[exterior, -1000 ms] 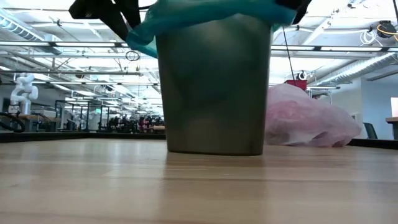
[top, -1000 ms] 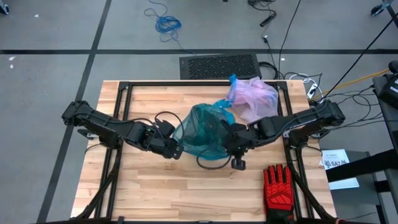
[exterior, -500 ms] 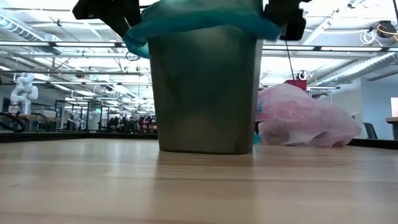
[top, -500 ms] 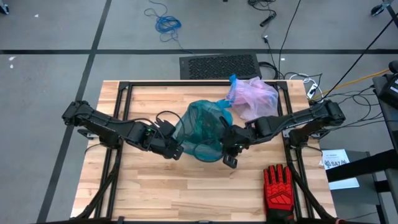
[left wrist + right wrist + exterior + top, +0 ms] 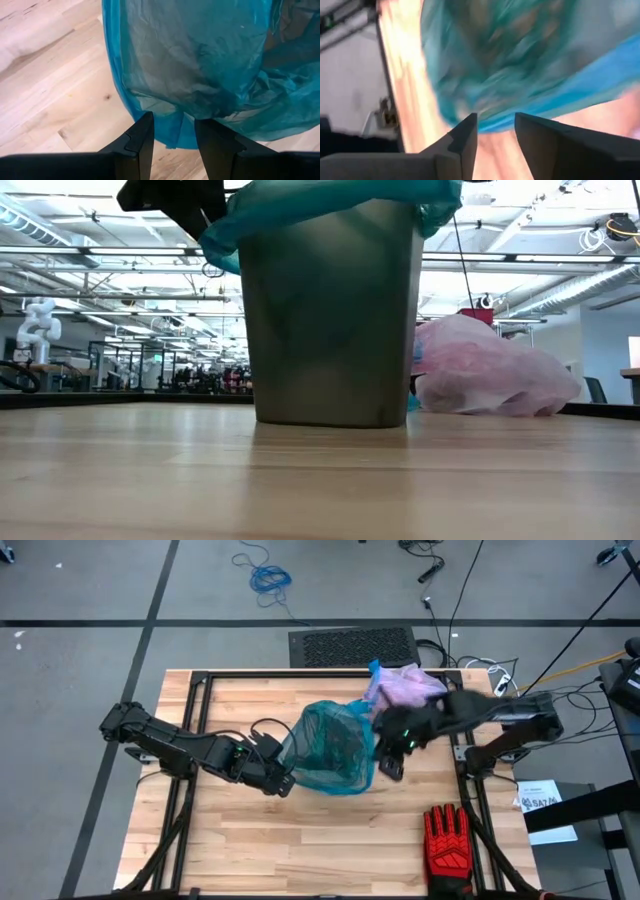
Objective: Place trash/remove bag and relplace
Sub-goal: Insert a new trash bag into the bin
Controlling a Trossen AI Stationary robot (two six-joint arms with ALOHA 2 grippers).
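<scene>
High view, from your left: the left arm reaches in across the tabletop, and its pincer sits at the left edge of the teal bag. In the left wrist view that pincer has its two fingers a little apart with a fold of the teal bag's film running between them, so you have it open at the teal bag's rim.

The teal bag lines the bin in the middle of the tabletop; in the low view the bin stands upright on the wood, with teal film draped over its top and the left pincer dark at its upper left corner.

Just right of the bin, the right pincer hangs off the teal bag's right edge, apart from it in the high view. In the right wrist view its fingers stand apart with nothing between them, the blurred teal bag beyond: released.

The pink bag lies on the far right of the tabletop, behind the right arm, with its blue drawstring showing at the far edge; in the low view it rests slumped just right of the bin. You cannot see any trash wads.

Near right corner: a red glove lies flat.
</scene>
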